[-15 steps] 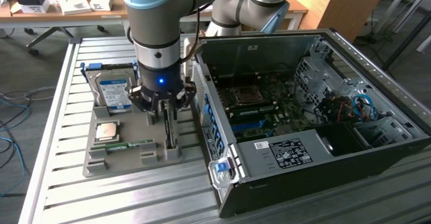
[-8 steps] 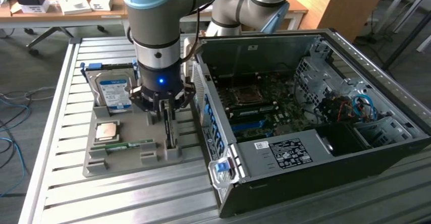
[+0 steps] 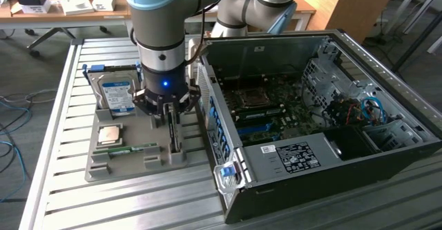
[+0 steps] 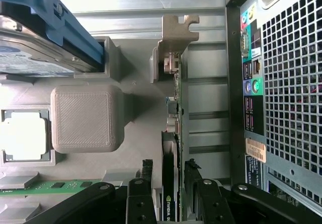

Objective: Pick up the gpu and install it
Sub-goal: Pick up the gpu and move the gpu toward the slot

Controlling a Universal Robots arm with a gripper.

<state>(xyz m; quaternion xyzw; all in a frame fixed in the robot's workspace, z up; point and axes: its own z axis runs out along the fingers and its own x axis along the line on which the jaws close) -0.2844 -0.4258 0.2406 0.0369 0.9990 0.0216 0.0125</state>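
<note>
On the gray tray (image 3: 103, 170), a hard drive (image 3: 116, 92) is seen at the exterior view's left. Further right, the gpu (image 3: 175, 139) is stood on edge in a tray slot, between the part-open jaws of the gripper (image 3: 173, 117), just beside the open computer case (image 3: 311, 152).

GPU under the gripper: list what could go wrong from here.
1. The gpu stands on edge in a slot of the gray holder, with the gripper down over it. A slightly tilted pull might bind it and drag the holder along.
2. The computer case stands close beside the card, so its metal bracket could catch the case's rear wall.
</note>
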